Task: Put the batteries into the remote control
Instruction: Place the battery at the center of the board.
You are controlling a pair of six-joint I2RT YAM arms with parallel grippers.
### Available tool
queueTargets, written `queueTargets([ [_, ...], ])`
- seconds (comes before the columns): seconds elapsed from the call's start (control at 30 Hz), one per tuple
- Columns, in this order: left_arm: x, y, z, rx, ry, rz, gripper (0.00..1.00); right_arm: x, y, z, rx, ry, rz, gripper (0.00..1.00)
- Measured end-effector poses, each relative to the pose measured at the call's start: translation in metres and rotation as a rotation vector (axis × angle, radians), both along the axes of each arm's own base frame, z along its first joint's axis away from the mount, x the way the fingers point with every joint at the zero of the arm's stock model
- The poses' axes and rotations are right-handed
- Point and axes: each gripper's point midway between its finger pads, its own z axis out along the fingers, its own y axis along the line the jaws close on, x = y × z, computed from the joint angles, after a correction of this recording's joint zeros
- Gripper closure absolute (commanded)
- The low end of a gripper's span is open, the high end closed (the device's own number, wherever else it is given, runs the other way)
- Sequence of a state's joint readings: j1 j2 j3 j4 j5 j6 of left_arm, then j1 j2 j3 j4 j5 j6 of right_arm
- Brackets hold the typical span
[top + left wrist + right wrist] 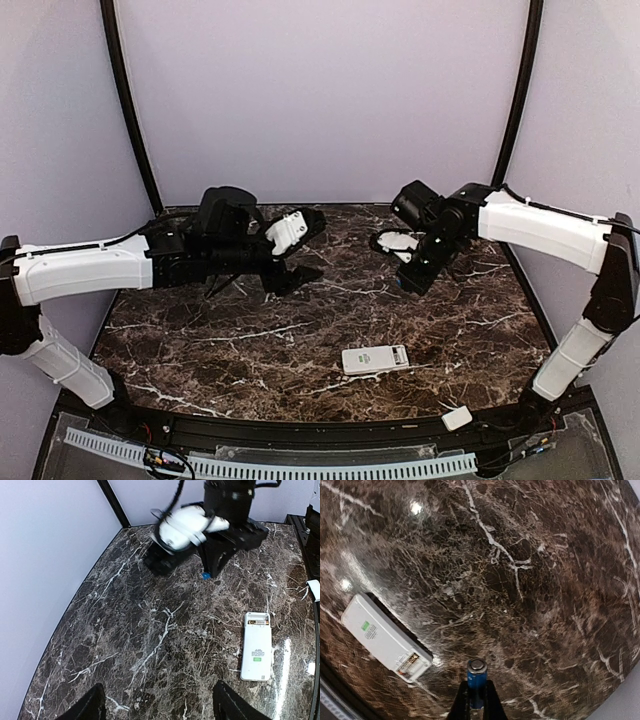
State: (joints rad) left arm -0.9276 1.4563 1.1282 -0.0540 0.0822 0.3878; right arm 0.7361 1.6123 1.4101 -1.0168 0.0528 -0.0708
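Blue cylindrical battery [476, 677] tight between right fingers [460, 707] above glossy marble table [520, 580]; left fingers [91, 706] apart.

A lab rig: marble tabletop [250, 340] inside lilac walls [320, 100].

Tabletop [250, 340] under the left claw [300, 250]: dark brown marble pattern, white veins, glossy. Bright glare spots [415, 507] on it ahead of the right claw [476, 700]. Pale lilac walls [320, 90] beyond both claws, plain. Black curved poles [127, 100] rise at the far corners. White slotted strip [270, 468] along the near edge, behind the claws.
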Motion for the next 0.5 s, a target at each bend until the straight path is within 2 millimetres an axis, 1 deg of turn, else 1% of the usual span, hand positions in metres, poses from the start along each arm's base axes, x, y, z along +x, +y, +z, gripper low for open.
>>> queueTargets([
  [0.03, -0.001, 0.005, 0.004, -0.004, -0.011, 0.011, 0.27, -0.001, -0.001, -0.007, -0.045, -0.03, 0.084, 1.0],
  [0.1, -0.002, 0.014, 0.011, -0.013, -0.035, 0.034, 0.27, -0.009, -0.009, -0.031, -0.162, -0.057, 0.282, 1.0],
  [0.17, -0.004, 0.023, 0.015, -0.017, -0.056, 0.049, 0.27, -0.023, -0.023, -0.056, -0.272, -0.04, 0.475, 1.0],
  [0.23, -0.006, 0.031, 0.016, -0.015, -0.074, 0.064, 0.26, -0.041, -0.04, -0.073, -0.35, -0.008, 0.659, 1.0],
  [0.3, -0.008, 0.037, 0.017, -0.014, -0.089, 0.07, 0.25, -0.055, -0.052, -0.076, -0.386, -0.015, 0.823, 1.0],
  [0.43, -0.009, 0.04, 0.016, -0.008, -0.102, 0.071, 0.25, -0.078, -0.059, -0.067, -0.401, -0.101, 1.099, 1.0],
  [0.5, -0.009, 0.04, 0.016, -0.007, -0.104, 0.071, 0.25, -0.091, -0.062, -0.073, -0.417, -0.103, 1.211, 1.0],
])
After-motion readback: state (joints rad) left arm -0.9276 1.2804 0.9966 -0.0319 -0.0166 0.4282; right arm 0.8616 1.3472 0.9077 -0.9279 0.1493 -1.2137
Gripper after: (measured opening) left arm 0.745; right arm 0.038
